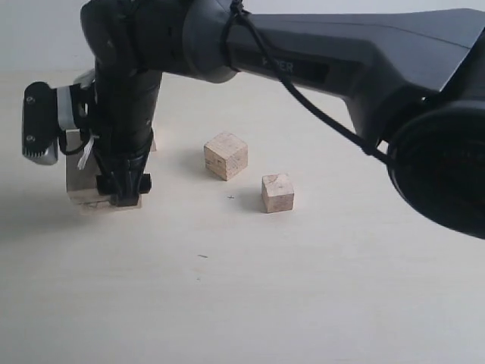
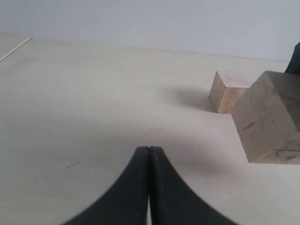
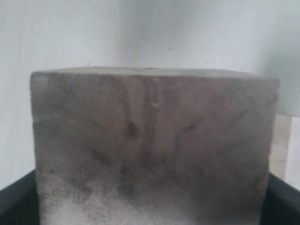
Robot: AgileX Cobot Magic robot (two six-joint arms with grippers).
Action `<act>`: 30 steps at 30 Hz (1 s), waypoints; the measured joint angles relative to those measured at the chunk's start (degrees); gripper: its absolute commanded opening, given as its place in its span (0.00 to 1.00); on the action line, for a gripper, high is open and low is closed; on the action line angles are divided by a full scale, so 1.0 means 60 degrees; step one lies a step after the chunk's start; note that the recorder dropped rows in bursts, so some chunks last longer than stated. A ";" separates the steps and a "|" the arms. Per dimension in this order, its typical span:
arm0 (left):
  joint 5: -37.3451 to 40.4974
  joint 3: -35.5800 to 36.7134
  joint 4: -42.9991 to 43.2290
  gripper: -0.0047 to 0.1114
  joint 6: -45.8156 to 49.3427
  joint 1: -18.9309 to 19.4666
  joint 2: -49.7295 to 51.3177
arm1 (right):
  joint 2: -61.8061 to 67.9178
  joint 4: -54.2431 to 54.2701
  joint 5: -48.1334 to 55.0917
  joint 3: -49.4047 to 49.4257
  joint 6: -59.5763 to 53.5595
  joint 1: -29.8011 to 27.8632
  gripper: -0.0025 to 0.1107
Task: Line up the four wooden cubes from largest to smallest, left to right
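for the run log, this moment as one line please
right tool: closed on largest cube | left tool: shut, empty | mid cube, smaller cube: loose on table

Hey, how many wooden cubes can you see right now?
3 clearly. The largest cube is at the left, held by the right gripper; a medium cube sits in the middle; a smaller cube lies right of it. A fourth may be hidden behind the arm.

largest cube (image 1: 79,178): mostly hidden behind right gripper (image 1: 123,189) | cut off at frame edge in both wrist views | underside unseen
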 measured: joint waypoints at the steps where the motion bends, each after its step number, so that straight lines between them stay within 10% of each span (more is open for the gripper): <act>1: 0.0000 0.0000 0.0000 0.04 0.0000 0.0000 0.0000 | 0.0000 0.0239 0.0000 -0.0041 0.0042 -0.0196 0.02; 30: 0.0000 0.0000 0.0000 0.04 0.0000 0.0000 0.0000 | 0.0683 0.0990 0.0878 -0.0076 -0.0015 -0.0732 0.07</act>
